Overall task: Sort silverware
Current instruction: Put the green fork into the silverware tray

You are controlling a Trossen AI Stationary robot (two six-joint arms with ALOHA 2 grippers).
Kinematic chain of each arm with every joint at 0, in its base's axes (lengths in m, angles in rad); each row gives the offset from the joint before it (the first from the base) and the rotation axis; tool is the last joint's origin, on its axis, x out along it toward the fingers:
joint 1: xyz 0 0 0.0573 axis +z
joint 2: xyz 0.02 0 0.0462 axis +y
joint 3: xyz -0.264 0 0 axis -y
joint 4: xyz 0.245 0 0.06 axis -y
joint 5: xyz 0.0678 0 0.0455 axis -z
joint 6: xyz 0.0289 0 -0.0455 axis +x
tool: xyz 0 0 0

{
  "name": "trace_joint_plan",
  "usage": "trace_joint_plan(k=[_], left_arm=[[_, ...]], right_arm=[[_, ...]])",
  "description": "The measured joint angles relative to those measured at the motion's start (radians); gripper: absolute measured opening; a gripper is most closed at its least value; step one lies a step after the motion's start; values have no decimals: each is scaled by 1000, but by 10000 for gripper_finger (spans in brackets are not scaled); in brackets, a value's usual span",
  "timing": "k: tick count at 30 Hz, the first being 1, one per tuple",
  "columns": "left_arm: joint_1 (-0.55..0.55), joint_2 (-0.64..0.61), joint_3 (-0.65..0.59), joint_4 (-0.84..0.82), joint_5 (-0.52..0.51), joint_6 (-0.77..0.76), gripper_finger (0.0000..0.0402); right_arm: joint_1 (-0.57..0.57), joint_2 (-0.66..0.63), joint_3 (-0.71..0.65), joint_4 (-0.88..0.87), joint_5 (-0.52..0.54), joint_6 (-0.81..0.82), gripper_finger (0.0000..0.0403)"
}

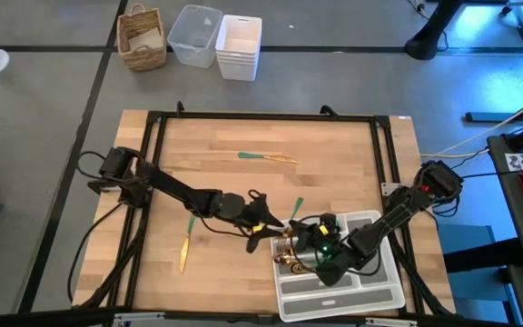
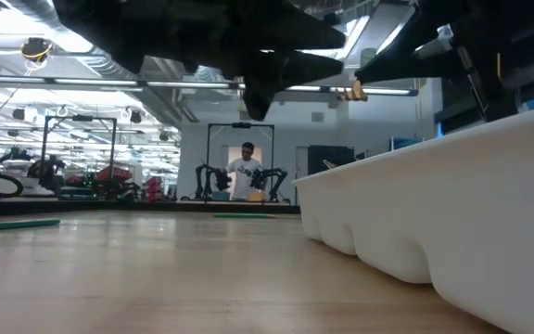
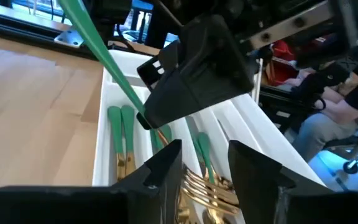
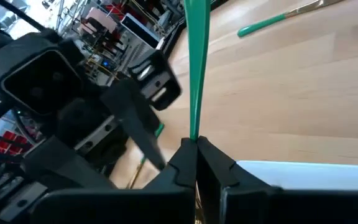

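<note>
Gripper on the left arm [image 3: 207,165] hangs open-fingered over the white tray [image 1: 384,295], empty. Two pieces [image 1: 185,247] [image 1: 266,158] wait on the desk [image 1: 216,182]. Right gripper [image 4: 196,149] pinches a green-handled piece [image 4: 197,62] above the tray; several already lie sorted.

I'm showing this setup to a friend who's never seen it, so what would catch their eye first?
Probably the two dark arms meeting over the white tray at the table's near right corner. There the right gripper pinches a green-handled utensil that sticks up out of it, with the left gripper open right beside it. Next, gold and green silverware already lies in the tray, and two loose pieces sit scattered on the wood.
</note>
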Motion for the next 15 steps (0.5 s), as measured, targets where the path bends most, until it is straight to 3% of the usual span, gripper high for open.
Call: trace_joint_plan(k=[15], left_arm=[[11,65,47,-4,-54,0,125]], right_arm=[[2,0,0,37,12,-111,3]])
